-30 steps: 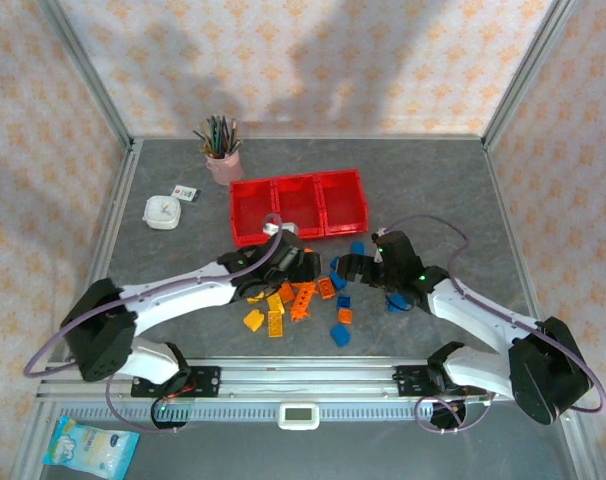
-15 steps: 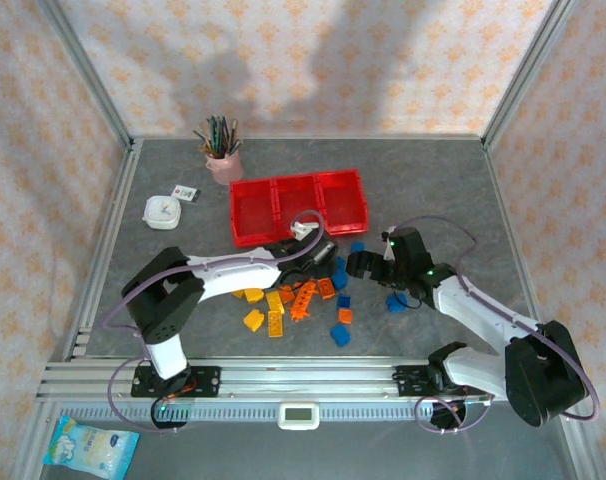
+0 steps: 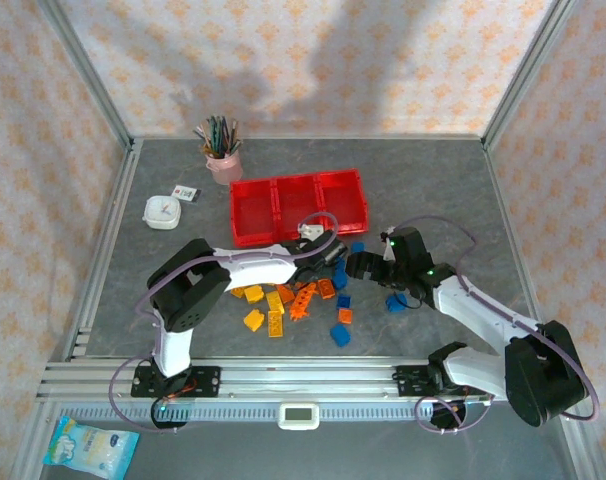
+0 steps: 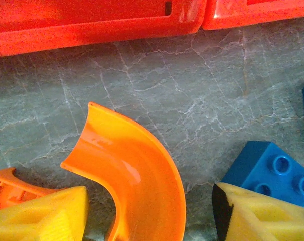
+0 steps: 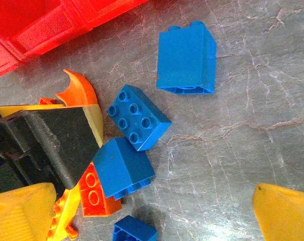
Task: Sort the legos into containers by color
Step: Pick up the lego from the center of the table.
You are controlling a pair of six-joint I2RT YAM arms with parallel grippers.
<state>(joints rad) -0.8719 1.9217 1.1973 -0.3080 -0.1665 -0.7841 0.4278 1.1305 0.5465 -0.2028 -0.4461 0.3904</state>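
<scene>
The left gripper [image 4: 149, 213] stands open, its yellow pads [image 4: 39, 213] in the two lower corners of the left wrist view. The curved orange piece [image 4: 137, 170] lies between them on the table [image 4: 217, 100], straddled but not clamped.

That piece is a thin, glossy arc of hard plastic. I judge it light and stiff, and slippery on its rounded faces. A pinch on the convex and concave sides would likely squirt it out. The safer hold is across its two flat edges, near the middle of the arc, with the jaws closing square to it.

At lower right of that view a blue brick [image 4: 272, 168] sits just beside the right-hand pad and may be nudged as the jaws close. Along the top runs the red wall of the containers [image 4: 92, 25], near the arc but apart from it.

The right gripper [image 5: 152, 216] is open too, its pads wide apart in the lower corners of its wrist view. It hangs over a cluster of blue legos [image 5: 138, 116] at mid-frame. These blocky bricks have flat, parallel sides and should be easy to hold.

In the top view both grippers meet near the centre of the frame, just below the containers. Orange and yellow bricks [image 3: 275, 322] lie scattered to their lower left.
</scene>
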